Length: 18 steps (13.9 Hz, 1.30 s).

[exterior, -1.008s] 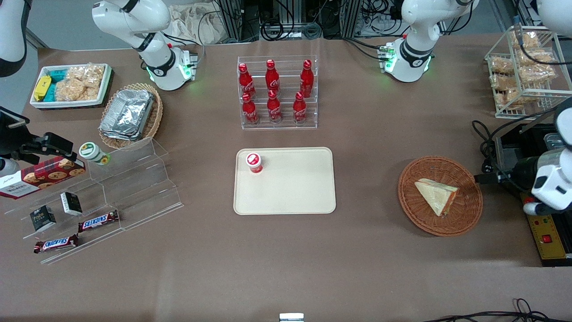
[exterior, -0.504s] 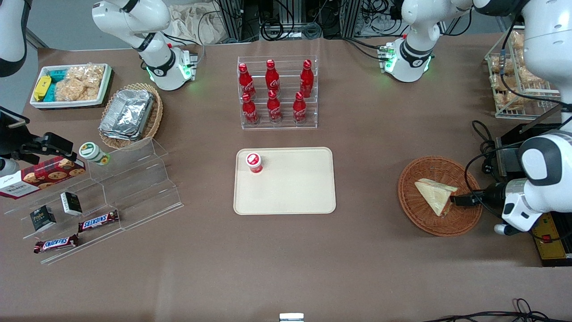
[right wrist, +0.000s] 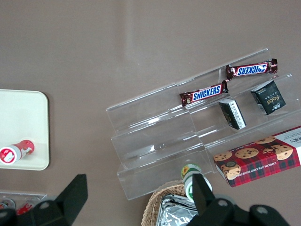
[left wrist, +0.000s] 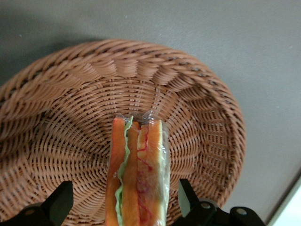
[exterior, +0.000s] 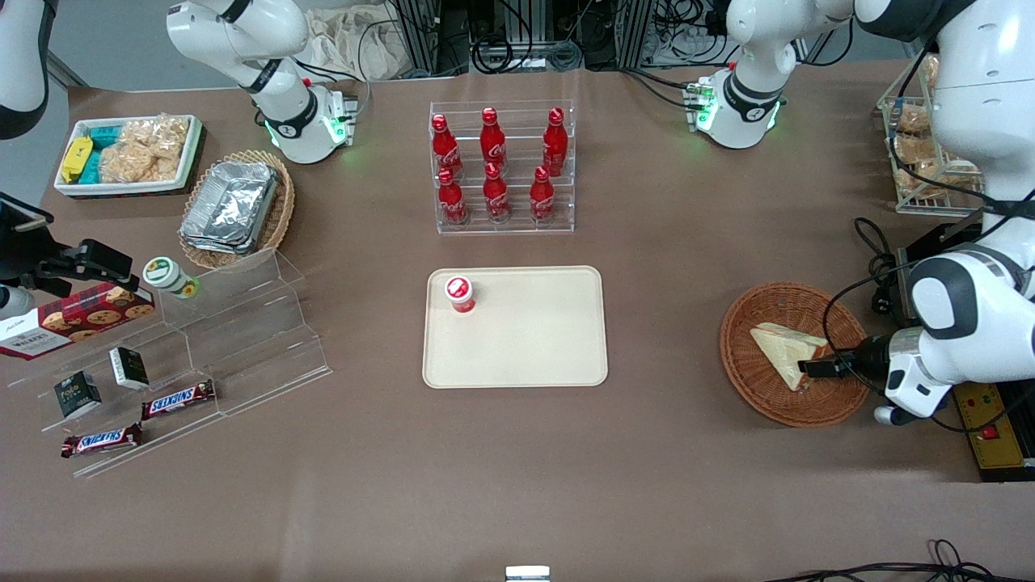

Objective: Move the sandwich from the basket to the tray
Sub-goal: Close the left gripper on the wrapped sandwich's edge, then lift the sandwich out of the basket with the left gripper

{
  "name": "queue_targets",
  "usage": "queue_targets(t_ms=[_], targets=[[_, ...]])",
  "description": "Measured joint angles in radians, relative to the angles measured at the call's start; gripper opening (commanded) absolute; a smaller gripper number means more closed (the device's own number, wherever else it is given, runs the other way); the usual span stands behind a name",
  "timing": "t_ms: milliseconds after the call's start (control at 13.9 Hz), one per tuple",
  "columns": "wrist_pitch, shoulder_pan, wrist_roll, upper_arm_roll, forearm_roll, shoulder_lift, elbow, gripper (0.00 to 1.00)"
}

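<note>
**Hand nearing the sandwich, fingers spread either side**

I have the left arm's hand [exterior: 811, 368] coming down above the round reddish-brown wicker basket [exterior: 796, 352], toward the orange-and-green filling edge of the triangular white-bread sandwich in clear wrap [exterior: 780, 349]. On my wrist camera the hand [left wrist: 126, 207] stands apart, one dark finger [left wrist: 59, 203] on each side of the sandwich [left wrist: 137, 174], with a gap between each finger and the wrap. The sandwich lies in the middle of the basket [left wrist: 188, 103], filling edge turned toward the hand.

The basket sits on the brown surface [exterior: 663, 469] toward the working arm's end. Well apart from it, at the middle of the surface, lies the flat cream-beige rectangular tray [exterior: 534, 339], carrying a small red-capped cup [exterior: 459, 293] near one corner. Farther from the front camera than the tray stands a clear acrylic rack of red bottles [exterior: 501, 166].
</note>
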Motion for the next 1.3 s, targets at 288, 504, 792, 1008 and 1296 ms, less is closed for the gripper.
queue_targets(t_ms=[288,504,792,1008,1296], targets=[[0.023,0.000,0.011,-0.002,-0.015,0.000,-0.025,0.26],[0.024,-0.001,0.019,-0.005,-0.015,-0.002,-0.024,0.13],[0.023,-0.006,0.022,-0.009,-0.015,-0.005,-0.001,0.11],[-0.102,-0.037,0.003,-0.011,-0.012,-0.014,0.102,0.11],[-0.449,-0.085,-0.120,-0.012,0.040,-0.040,0.346,0.11]])
